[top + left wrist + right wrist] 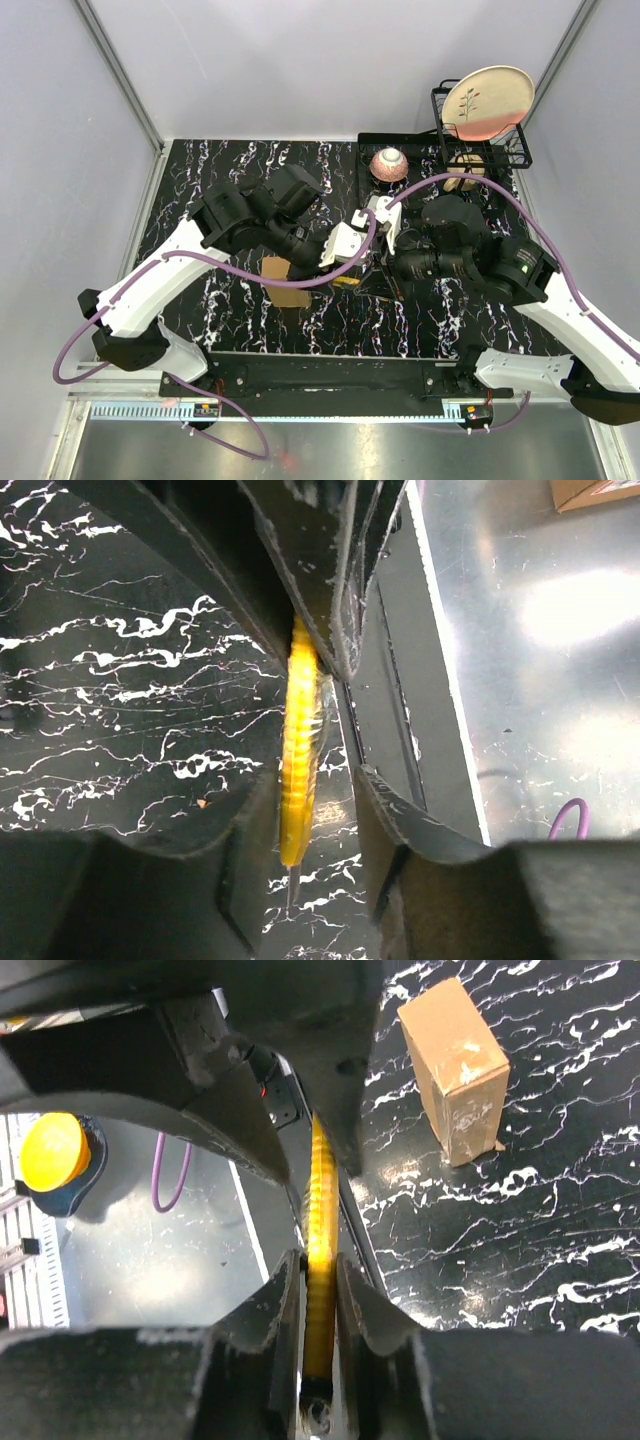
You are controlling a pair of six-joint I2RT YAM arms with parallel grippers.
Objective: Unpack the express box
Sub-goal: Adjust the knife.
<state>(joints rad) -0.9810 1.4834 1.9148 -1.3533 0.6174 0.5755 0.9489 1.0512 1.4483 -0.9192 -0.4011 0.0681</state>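
Note:
The express box is a small brown cardboard box lying closed on the black marbled table, just left of both grippers; it also shows in the right wrist view. My right gripper is shut on the handle of a yellow utility knife, held above the middle of the table. My left gripper stands open around the knife's other end. The knife lies close to one finger, with a clear gap to the other. From above, the knife shows between the two arms.
A black dish rack with a pink plate stands at the back right, with a pink bowl beside it. The table's front rail runs in front of the knife. A yellow round object lies on the metal surface beyond it.

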